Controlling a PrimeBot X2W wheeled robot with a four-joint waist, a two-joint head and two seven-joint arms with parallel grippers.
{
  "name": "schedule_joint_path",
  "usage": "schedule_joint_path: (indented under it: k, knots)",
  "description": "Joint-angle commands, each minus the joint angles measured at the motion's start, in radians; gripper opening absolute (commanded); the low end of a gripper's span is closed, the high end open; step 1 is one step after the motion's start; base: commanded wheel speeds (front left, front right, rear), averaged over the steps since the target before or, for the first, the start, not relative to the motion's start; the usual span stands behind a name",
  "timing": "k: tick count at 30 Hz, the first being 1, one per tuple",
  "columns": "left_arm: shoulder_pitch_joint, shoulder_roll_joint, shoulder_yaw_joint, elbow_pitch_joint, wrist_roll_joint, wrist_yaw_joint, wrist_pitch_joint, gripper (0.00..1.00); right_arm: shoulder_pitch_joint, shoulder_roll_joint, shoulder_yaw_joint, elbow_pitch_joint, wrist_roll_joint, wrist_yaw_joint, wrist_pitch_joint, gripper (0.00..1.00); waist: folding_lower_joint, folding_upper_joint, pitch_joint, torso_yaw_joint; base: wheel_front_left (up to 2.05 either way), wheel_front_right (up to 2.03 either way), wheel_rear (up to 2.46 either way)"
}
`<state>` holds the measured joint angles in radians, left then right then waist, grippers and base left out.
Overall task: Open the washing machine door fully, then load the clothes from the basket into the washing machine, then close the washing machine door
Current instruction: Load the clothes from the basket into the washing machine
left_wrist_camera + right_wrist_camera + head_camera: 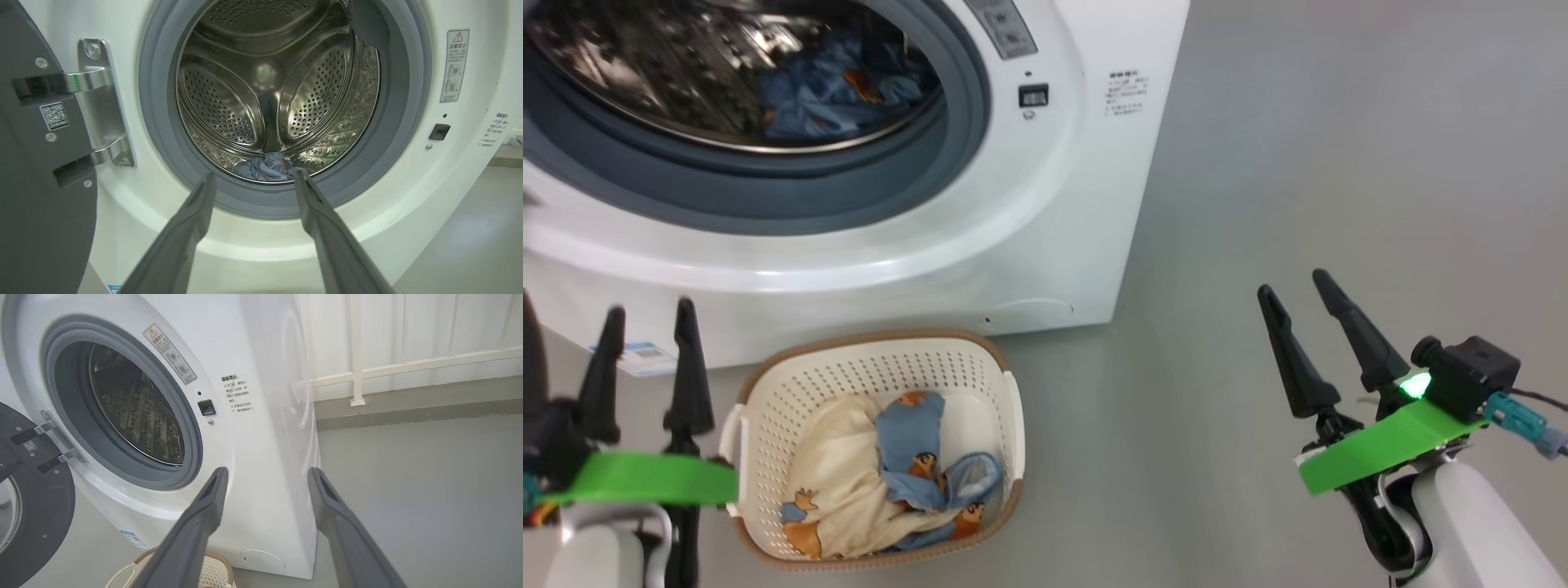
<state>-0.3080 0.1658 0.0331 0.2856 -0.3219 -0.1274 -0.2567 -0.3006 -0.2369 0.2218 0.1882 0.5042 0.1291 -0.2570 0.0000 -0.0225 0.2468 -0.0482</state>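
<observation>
Black-fingered, spread wide, empty: left gripper [649, 310] just left of basket [874, 336], right gripper [1293, 282] well right of it. Clothes [882, 474] heaped in basket; blue piece [833, 90] in drum [261, 81] of washer [1045, 245] behind basket. Door [41, 224] swung open, behind basket, leftward.

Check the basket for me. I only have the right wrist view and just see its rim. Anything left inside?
Observer: Yes. In the head view the basket holds a cream cloth and light blue printed pieces.
Operator: Anything in the drum? Looks bare from my angle.
Observer: One blue piece lies at the bottom front of the drum.
Operator: Left hand?
Observer: The left hand is open and empty, beside the basket's left side in the head view.
</observation>
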Motion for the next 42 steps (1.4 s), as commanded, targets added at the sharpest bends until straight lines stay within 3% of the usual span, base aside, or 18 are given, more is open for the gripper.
schedule_joint_path:
  k: [1, 19, 42]
  knots:
    - [0.024, 0.019, 0.043, -0.046, -0.006, 0.003, -0.005, 1.00, 0.025, -0.005, 0.028, -0.018, 0.001, 0.002, -0.005, 1.00, 0.0000, 0.0000, -0.042, 0.017, 0.00, 0.00, 0.00]
    - [0.232, -0.044, 0.066, -0.183, 0.014, 0.013, -0.005, 1.00, 0.086, -0.009, 0.044, -0.002, 0.013, 0.002, -0.005, 1.00, 0.0000, 0.0000, -0.140, 0.010, 0.00, 0.00, 0.00]
    - [0.252, -0.075, 0.076, -0.203, 0.032, 0.012, -0.005, 1.00, 0.099, -0.023, 0.029, -0.012, 0.009, 0.002, -0.005, 1.00, 0.0000, 0.0000, -0.137, 0.027, 0.00, 0.00, 0.00]
